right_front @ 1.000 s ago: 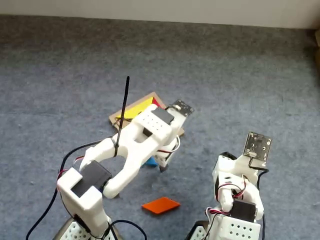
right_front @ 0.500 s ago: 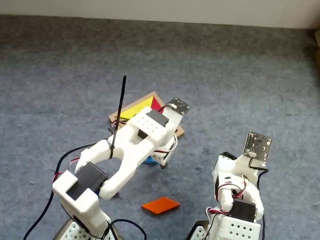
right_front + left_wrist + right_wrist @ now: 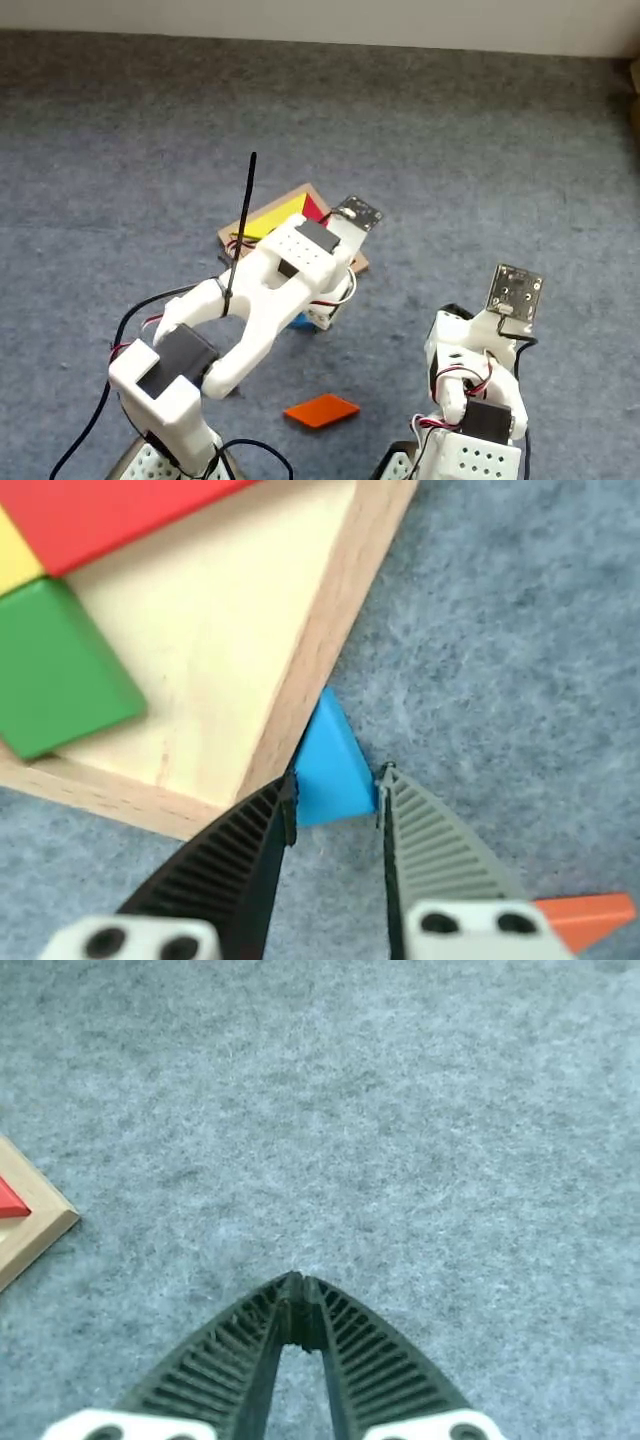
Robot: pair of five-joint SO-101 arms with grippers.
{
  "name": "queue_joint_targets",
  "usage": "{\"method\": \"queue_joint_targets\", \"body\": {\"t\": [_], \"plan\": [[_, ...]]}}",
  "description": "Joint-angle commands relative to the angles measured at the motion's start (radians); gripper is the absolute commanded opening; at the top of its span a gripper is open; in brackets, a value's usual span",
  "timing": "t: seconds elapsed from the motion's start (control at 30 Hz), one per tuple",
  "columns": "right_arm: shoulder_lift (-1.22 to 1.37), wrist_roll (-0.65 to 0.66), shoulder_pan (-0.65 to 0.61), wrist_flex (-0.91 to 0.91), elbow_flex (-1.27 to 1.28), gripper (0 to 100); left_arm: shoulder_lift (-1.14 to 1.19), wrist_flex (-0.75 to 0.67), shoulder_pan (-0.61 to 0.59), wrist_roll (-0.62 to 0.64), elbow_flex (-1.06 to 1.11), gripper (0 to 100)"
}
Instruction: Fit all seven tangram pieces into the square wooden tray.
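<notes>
I record white printed shells on the left arm (image 3: 268, 292) and right arm (image 3: 468, 392), black servo blocks (image 3: 182, 360), red and black cables (image 3: 95, 420), one thin black tie strip (image 3: 243, 225), and ribbed gripper fingers (image 3: 240, 1345).

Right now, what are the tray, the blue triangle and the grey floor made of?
The tray looks like pale bare wood: faint grain lines show on its rim and floor, and the finish is matte. The blue triangle is probably painted wood, with smooth, even colour; plastic cannot be ruled out. The grey surface looks like felt or short carpet, fuzzy and fibrous.
</notes>
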Motion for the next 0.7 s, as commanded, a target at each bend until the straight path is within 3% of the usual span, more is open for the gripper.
{"method": "queue_joint_targets", "body": {"t": [0.0, 0.17, 0.67], "plan": [[-0.016, 0.000, 0.012, -0.002, 0.111, 1.2, 0.081, 0.055, 0.010, -0.006, -0.101, 14], [-0.016, 0.000, 0.012, -0.002, 0.111, 1.2, 0.176, 0.137, 0.010, -0.006, -0.213, 14], [-0.016, 0.000, 0.012, -0.002, 0.111, 1.2, 0.177, 0.163, 0.018, 0.000, -0.229, 14]]}}
